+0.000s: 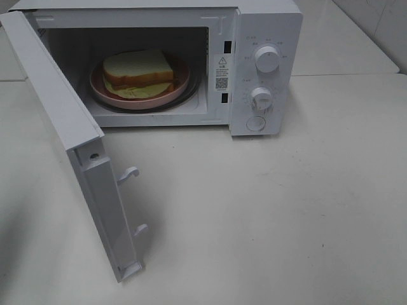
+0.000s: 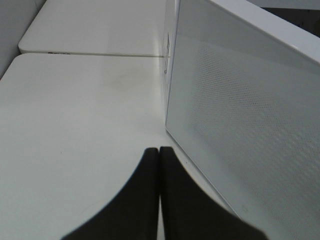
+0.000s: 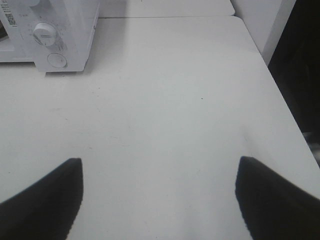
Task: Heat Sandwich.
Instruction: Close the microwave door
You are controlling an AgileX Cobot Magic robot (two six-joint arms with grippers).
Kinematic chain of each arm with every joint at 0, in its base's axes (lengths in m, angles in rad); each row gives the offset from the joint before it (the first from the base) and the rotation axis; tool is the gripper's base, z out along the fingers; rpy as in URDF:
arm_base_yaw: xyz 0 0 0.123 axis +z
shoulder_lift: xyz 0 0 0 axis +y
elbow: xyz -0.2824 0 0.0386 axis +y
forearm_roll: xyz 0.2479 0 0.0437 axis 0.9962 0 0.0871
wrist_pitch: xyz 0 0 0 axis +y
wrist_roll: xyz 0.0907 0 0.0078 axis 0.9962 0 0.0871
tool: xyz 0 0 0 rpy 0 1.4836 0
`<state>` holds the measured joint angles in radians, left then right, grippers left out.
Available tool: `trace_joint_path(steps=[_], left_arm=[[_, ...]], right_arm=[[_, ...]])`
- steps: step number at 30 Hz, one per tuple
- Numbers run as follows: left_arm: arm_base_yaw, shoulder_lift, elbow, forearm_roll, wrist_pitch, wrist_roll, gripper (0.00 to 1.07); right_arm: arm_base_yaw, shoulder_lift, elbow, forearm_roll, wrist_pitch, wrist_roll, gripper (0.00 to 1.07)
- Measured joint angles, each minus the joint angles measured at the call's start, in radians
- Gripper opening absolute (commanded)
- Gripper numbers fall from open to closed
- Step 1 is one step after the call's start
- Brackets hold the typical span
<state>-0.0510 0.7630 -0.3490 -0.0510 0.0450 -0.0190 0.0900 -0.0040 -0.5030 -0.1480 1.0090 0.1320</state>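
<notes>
I see the sandwich on its plate inside the microwave, door open, so shutting it and dialing heat remain; my left tool is pinched closed, my right tool spread wide.

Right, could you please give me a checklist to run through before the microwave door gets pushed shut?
1. Sandwich sits whole on the plate, inside the microwave: ok.
2. The plate lies fully behind the front opening: ok.
3. Door shut: not ok, it stands wide open.
4. Left gripper, jaws together, is beside the door's outer face: ok.
5. Right gripper, jaws apart and empty, is over the table, apart from the microwave: ok.
6. Lower knob setting: cannot tell.
</notes>
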Motion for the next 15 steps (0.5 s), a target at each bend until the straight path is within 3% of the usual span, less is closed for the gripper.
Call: trace_joint_path(steps=[9,15], left_arm=[[0.000,0.185,0.074,0.013,-0.390,0.000,0.00],[0.000,0.366,0.083,0.121,-0.661,-0.003,0.00]], right_arm=[[0.000,0.000,0.000,0.000,0.000,0.000,0.76],[0.000,0.000,0.000,0.000,0.000,0.000,0.76]])
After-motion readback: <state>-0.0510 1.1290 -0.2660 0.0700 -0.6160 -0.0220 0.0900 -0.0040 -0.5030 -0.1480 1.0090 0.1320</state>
